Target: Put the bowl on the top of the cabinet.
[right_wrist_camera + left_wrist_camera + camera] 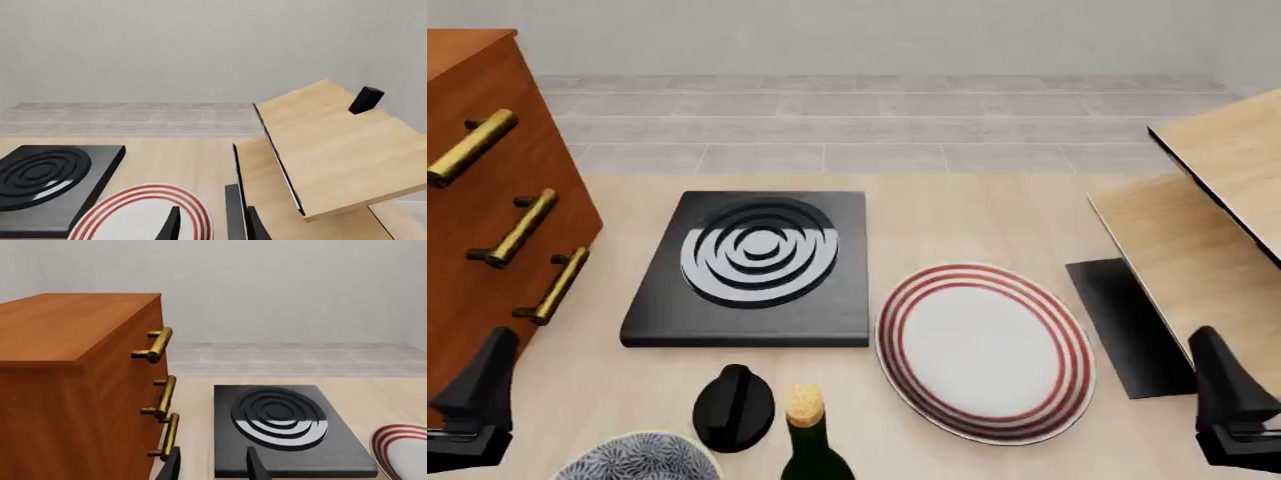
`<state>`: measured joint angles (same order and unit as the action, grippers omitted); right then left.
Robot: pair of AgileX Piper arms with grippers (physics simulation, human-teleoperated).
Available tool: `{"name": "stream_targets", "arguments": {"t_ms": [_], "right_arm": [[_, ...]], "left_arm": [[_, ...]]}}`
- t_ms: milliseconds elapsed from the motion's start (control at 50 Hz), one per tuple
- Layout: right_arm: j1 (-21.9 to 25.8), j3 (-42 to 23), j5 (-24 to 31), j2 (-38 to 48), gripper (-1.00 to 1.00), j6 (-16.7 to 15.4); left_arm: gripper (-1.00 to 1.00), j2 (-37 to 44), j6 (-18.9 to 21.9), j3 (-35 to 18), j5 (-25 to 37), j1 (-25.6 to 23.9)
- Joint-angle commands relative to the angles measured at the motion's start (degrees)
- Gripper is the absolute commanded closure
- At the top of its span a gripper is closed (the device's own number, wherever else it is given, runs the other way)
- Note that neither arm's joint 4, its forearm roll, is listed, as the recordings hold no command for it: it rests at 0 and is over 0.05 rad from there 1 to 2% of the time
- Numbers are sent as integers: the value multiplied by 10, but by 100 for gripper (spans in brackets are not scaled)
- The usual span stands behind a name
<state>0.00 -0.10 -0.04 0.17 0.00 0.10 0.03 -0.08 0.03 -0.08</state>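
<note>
The bowl [638, 459], blue-and-white patterned inside with a pale rim, sits at the near edge of the table, partly cut off by the front view. The reddish-brown cabinet [474, 215] with three brass handles stands at the far left; its flat top [63, 325] shows in the left wrist view. My left gripper [481, 385] hovers low beside the cabinet's front, left of the bowl and apart from it. Its fingers [257, 466] stand apart with nothing between them. My right gripper [1217, 375] is at the near right, open and empty, its fingers [172, 226] to the right of the plate.
A black hotplate [754, 265] with ring grooves lies mid-table. A large white plate with red rings [981, 350] lies right of it. A black knob-like object [734, 408] and a corked bottle [810, 445] stand beside the bowl. A pale wood board structure [1214, 220] and black pad [1121, 325] fill the right.
</note>
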Motion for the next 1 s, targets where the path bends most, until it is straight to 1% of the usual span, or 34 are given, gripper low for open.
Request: {"name": "stream_targets", "arguments": {"t_ms": [20, 140, 180, 220, 240, 260, 280, 300, 340, 420, 440, 480, 520, 560, 640, 680, 700, 780, 800, 880, 920, 940, 960, 1000], "right_arm": [[0, -1, -1, 3, -100, 0], [0, -1, -1, 3, -100, 0], [0, -1, -1, 3, -100, 0], [0, -1, -1, 3, -100, 0], [0, -1, -1, 3, -100, 0], [0, -1, -1, 3, -100, 0], [0, -1, -1, 3, -100, 0], [0, -1, -1, 3, -100, 0], [0, -1, -1, 3, -100, 0], [0, -1, -1, 3, -100, 0], [0, -1, -1, 3, -100, 0], [0, -1, -1, 3, -100, 0], [0, -1, -1, 3, -100, 0], [0, -1, -1, 3, -100, 0], [0, -1, -1, 3, -100, 0], [0, -1, -1, 3, -100, 0], [0, -1, -1, 3, -100, 0], [0, -1, -1, 3, -100, 0], [0, -1, -1, 3, -100, 0], [0, -1, -1, 3, -100, 0], [0, -1, -1, 3, -100, 0], [0, -1, -1, 3, -100, 0], [0, -1, -1, 3, -100, 0], [0, -1, -1, 3, -100, 0]], "left_arm": [[-100, 4, 1, 0, -1, 2], [-100, 13, 2, 1, -3, 1], [-100, 33, 1, 1, -20, 5], [-100, 97, -15, 1, -61, 10], [-100, 101, -7, 1, -68, 11], [-100, 81, 4, 1, -58, 9], [-100, 87, 4, 1, -62, 10], [-100, 66, 11, -12, -36, 5], [-100, 58, 13, -27, -14, 5], [-100, 32, 23, -61, 52, 1], [-100, 25, 31, -98, 112, -4], [-100, 20, 32, -116, 139, -4], [-100, 25, 30, -125, 151, -1], [-100, 17, 33, -144, 180, 0], [-100, 16, 34, -161, 220, 2], [-100, 8, 42, -173, 244, -4], [-100, 19, 35, -177, 254, -4], [-100, 28, 35, -204, 286, -3], [-100, 28, 35, -204, 286, -3], [-100, 44, 36, -246, 317, -9], [-100, 49, 36, -253, 322, -7], [-100, 61, 37, -278, 337, -6], [-100, 61, 37, -279, 337, -6], [-100, 71, 37, -301, 352, -4]]}}
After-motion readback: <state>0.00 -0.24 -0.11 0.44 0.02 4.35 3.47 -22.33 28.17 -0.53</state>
